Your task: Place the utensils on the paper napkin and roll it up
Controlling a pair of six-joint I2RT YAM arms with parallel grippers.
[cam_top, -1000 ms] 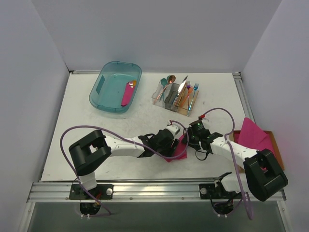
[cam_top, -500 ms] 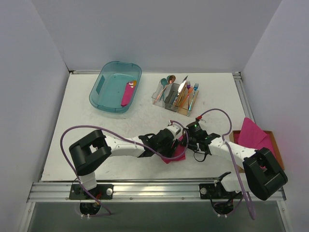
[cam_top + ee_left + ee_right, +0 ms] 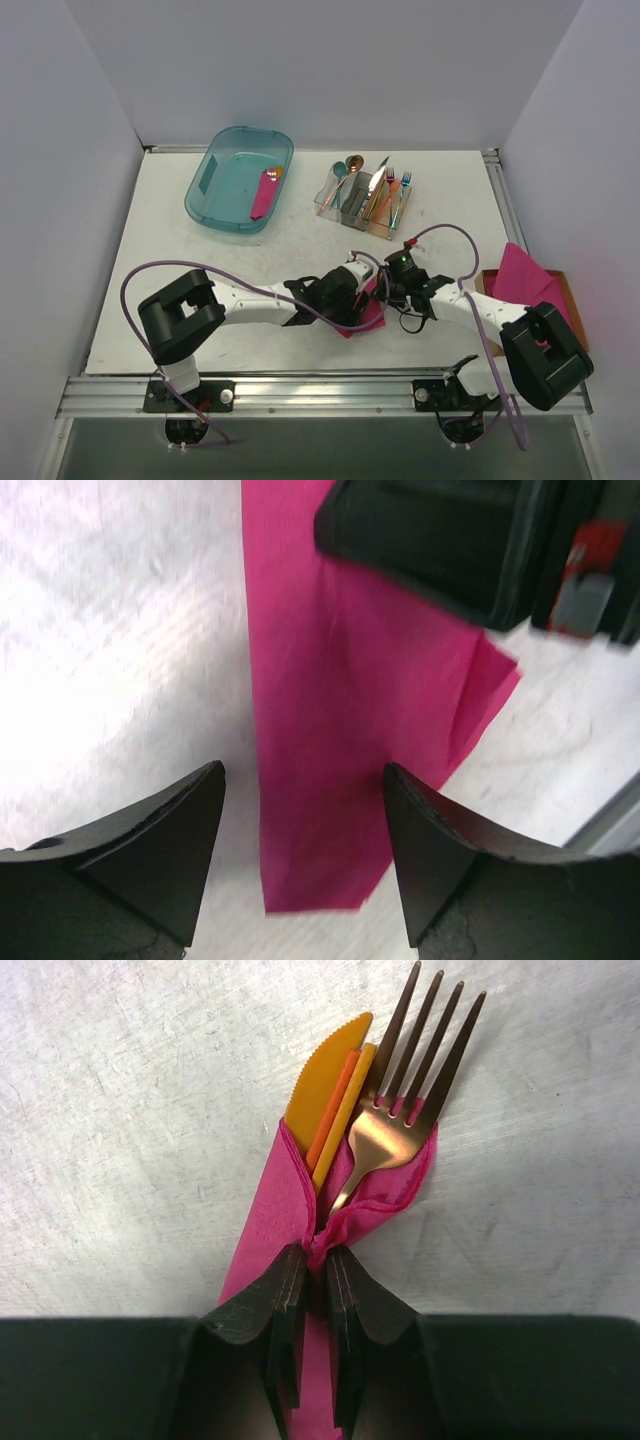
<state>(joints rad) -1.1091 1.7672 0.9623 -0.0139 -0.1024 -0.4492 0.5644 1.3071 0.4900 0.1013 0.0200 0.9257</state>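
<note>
Magenta paper napkin (image 3: 265, 1210) round copper and orange utensils (image 3: 385, 1140), nipped in my right pincer (image 3: 315, 1265); a tug could tear it, spilling them.

Flat white tabletop (image 3: 300, 250), matte, marked with grey scuffs and fine scratches, plainest in the right wrist view. Boxed in on three sides by plain pale panels: back wall (image 3: 320, 70), left wall (image 3: 60, 200), right wall (image 3: 585, 140), all bare, faintly lilac-grey. Slotted aluminium rail (image 3: 320, 395) along the near edge; thinner metal strip (image 3: 503, 210) along the right edge, another at the foot of the back wall. Dull grey-green surface (image 3: 320, 450) below the near rail; floor or shelf, cannot tell. Even, diffuse light; shadows soft and short.
</note>
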